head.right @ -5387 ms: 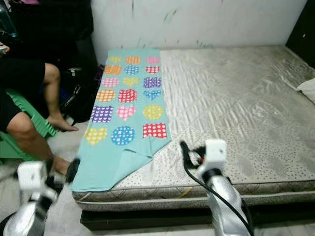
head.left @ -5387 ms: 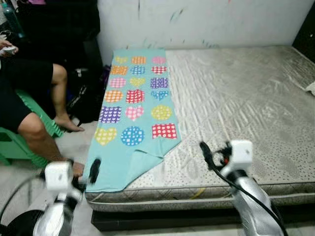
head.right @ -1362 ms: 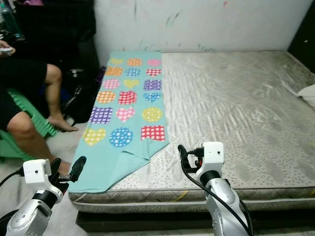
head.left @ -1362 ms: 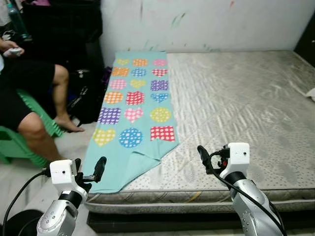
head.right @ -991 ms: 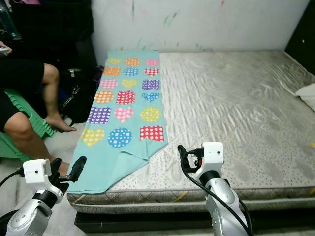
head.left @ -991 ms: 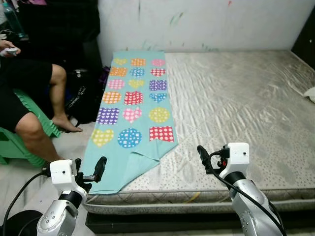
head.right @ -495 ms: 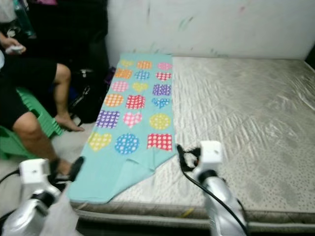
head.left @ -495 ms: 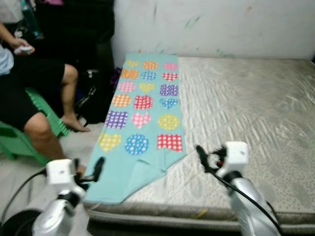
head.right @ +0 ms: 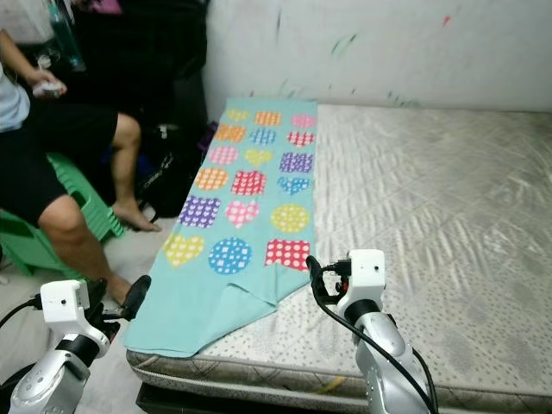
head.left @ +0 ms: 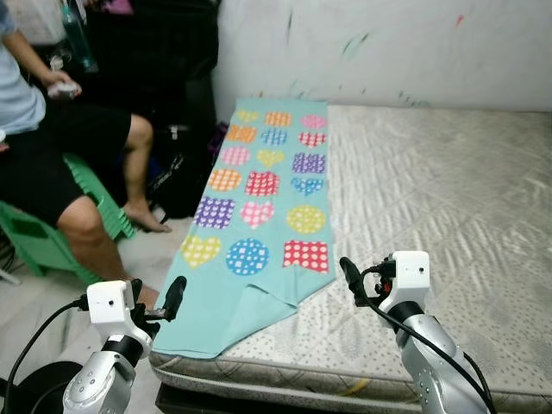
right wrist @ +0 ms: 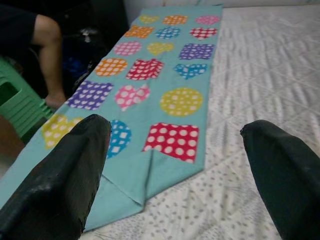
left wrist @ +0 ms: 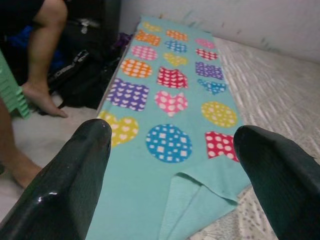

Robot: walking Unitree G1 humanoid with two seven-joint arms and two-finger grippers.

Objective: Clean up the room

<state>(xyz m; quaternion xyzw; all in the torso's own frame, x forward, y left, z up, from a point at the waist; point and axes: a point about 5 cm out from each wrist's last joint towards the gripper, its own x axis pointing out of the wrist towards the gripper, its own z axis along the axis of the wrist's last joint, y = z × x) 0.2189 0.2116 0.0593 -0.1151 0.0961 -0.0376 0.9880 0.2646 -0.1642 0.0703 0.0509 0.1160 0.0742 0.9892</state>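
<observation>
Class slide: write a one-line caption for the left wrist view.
Open left gripper facing a teal blanket patterned with hearts and circles, laid along the mattress edge.

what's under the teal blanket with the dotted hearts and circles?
The teal patterned blanket lies flat along the left edge of the bare grey quilted mattress, so the mattress is under it. One near corner is folded over. Whatever else the cloth covers cannot be seen.

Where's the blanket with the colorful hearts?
The teal blanket lies along the mattress's left edge, beside the seated person.
</observation>
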